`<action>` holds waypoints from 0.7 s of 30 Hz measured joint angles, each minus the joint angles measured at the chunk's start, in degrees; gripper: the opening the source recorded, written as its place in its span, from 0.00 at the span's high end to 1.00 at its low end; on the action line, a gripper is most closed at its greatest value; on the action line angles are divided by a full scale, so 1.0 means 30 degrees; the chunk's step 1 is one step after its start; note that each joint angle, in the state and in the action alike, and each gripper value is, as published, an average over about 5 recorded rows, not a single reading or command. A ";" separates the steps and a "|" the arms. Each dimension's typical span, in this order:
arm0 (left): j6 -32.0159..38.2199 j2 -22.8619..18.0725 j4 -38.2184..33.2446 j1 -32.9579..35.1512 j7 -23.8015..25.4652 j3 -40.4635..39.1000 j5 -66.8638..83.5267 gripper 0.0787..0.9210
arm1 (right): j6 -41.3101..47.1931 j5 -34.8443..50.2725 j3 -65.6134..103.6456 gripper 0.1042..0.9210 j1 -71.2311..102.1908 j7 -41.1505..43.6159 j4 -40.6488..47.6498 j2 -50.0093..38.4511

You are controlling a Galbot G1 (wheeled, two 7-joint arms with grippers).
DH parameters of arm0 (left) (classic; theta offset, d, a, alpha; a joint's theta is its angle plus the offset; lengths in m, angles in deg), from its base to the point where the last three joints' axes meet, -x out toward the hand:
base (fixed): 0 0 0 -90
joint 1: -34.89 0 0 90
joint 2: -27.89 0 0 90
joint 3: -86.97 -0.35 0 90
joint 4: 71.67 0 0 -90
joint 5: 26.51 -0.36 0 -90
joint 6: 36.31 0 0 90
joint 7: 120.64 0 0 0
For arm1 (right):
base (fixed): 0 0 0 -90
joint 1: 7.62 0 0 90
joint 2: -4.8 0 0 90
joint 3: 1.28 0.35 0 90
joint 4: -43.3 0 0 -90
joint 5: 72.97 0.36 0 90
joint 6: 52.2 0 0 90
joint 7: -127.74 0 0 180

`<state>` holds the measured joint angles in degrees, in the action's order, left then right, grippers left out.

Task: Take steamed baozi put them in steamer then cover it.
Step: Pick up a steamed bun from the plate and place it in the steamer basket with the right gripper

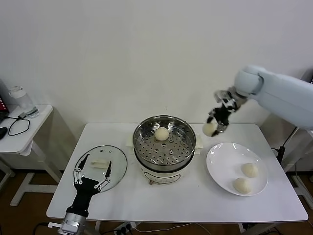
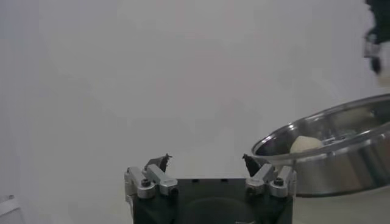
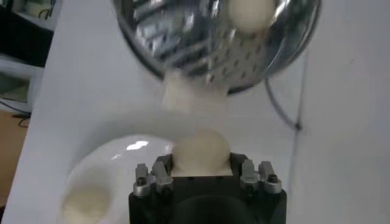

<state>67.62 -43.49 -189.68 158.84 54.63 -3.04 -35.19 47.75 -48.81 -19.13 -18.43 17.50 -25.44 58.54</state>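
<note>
My right gripper [image 1: 213,128] is shut on a cream-white baozi [image 1: 210,129] and holds it in the air to the right of the steamer [image 1: 164,139], above the plate's far edge. In the right wrist view the held baozi [image 3: 202,150] sits between the jaws. One baozi [image 1: 162,133] lies at the back of the steel basket, also in the left wrist view [image 2: 305,144]. Two more baozi [image 1: 250,169] [image 1: 241,184] lie on the white plate [image 1: 220,164]. The glass cover [image 1: 117,169] with its white handle [image 1: 99,163] lies flat left of the steamer. My left gripper [image 1: 91,177] is open, high over the cover.
The steamer stands on a cream-white pot base [image 1: 161,176] mid-table. A small side table [image 1: 24,129] with a clear jar [image 1: 20,100] and cables stands at the far left. A white wall is behind the table.
</note>
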 measured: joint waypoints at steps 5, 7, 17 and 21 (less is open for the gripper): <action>-0.0037 0.0062 0.0047 -0.0172 -0.0014 -0.0168 0.0001 0.12 | 0.0550 0.1096 -0.0820 0.36 -0.0537 -0.0420 0.0131 0.2245; -0.0037 0.0087 0.0077 -0.0209 -0.0020 -0.0187 0.0010 0.12 | 0.0747 0.1399 -0.1045 0.36 -0.0592 -0.0620 0.0283 0.3115; -0.0013 0.0167 0.0249 -0.0265 -0.0039 -0.0324 0.0043 0.12 | 0.1367 0.1898 -0.1685 0.36 0.0223 -0.1411 0.1496 0.6597; 0.0035 0.0164 0.0243 -0.0259 -0.0047 -0.0293 0.0051 0.12 | 0.1499 0.1909 -0.1896 0.36 0.0644 -0.1585 0.1823 0.7367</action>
<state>67.73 -43.00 -188.95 158.06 54.48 -3.92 -35.03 52.24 -43.08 -24.82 -16.50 12.75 -19.97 80.64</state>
